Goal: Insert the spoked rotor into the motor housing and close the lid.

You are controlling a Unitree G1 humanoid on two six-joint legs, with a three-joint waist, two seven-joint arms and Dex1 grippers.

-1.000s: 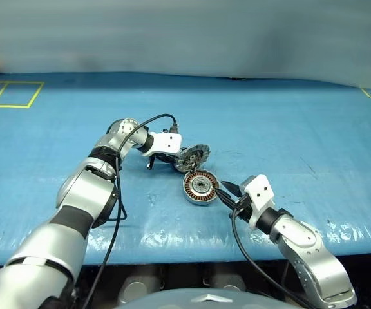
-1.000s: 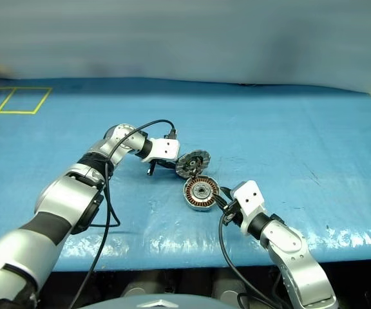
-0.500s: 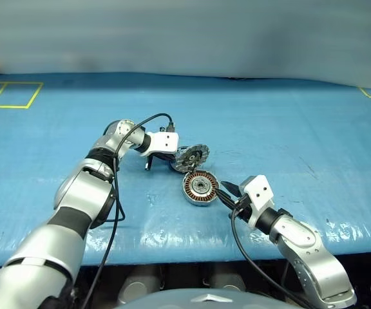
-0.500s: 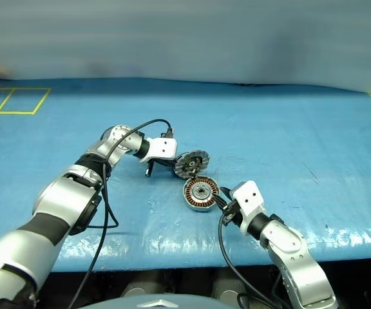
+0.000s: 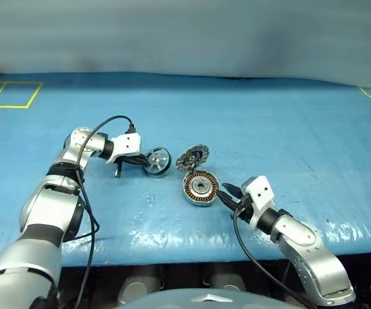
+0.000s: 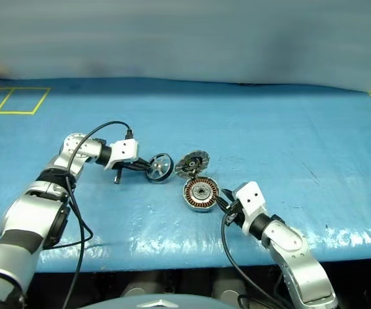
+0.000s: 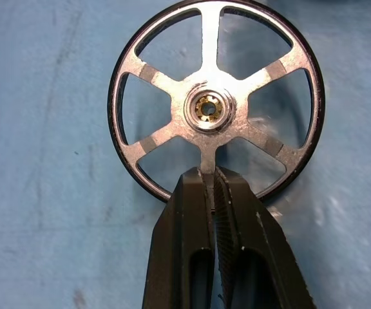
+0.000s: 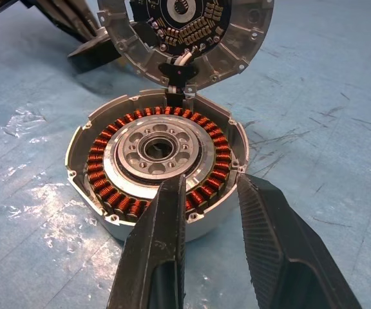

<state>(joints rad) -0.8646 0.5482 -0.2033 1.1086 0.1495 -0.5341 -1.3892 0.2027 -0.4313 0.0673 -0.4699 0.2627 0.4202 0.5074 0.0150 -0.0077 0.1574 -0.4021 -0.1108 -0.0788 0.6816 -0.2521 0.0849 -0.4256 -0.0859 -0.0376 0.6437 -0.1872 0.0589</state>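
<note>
Between the two black fingers of the left gripper (image 7: 212, 187) sits the spoked rotor (image 7: 216, 103), a small flat wheel with a dark rim, shiny silver spokes and a silver hub. The fingers are pressed together on the end of one spoke at the rim, and the wheel stands on edge beyond the fingertips, over the blue sheet-covered surface (image 5: 301, 129).

Well apart from that gripper, toward the robot's right, the motor housing (image 5: 200, 187), a small round grey metal case with a ring of copper-brown windings and a silver centre, rests on the surface with its inside facing up. The lid (image 5: 192, 156), a thin round silvery-grey metal disc joined to the far rim of the case, stands raised and open, its patterned inner face turned toward the housing.

Against the near rim of the housing stands the right gripper (image 8: 208, 193). One finger (image 8: 163, 238) lies over the windings inside the rim and the other outside the wall, so the fingers straddle the case wall, partly apart. Whether they press on the wall cannot be told.
</note>
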